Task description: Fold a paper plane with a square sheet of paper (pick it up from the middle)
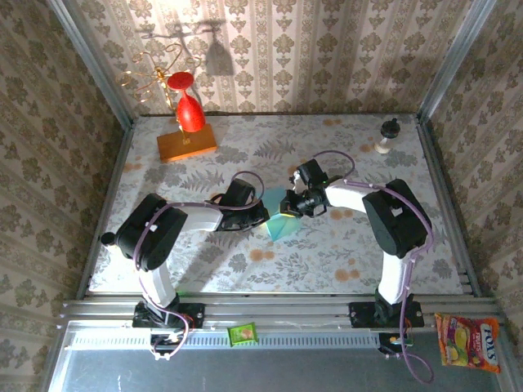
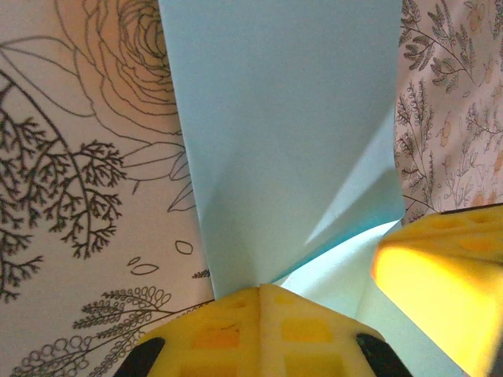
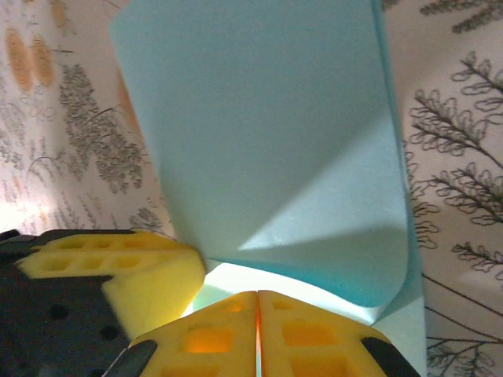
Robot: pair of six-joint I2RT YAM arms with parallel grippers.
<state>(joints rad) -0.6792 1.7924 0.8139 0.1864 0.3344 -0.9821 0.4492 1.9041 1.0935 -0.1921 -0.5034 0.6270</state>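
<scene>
Overhead I get a bright, sharp picture — light pools hot on the back wall (image 1: 270,49), where the red glass (image 1: 189,110) throws a hard shadow. My wrist views go soft up close — the yellow claw pads (image 2: 267,330) blur, and the paper (image 2: 291,133) carries gentle grey shading.

Left gripper (image 2: 262,292) is pinched tight on the left edge of the light-blue sheet of paper (image 2: 291,133), which lies mostly flat with creases fanning out from the grip. Another yellow pad (image 2: 440,275) pokes in lower right, flowery tablecloth (image 2: 78,196) either side.
</scene>
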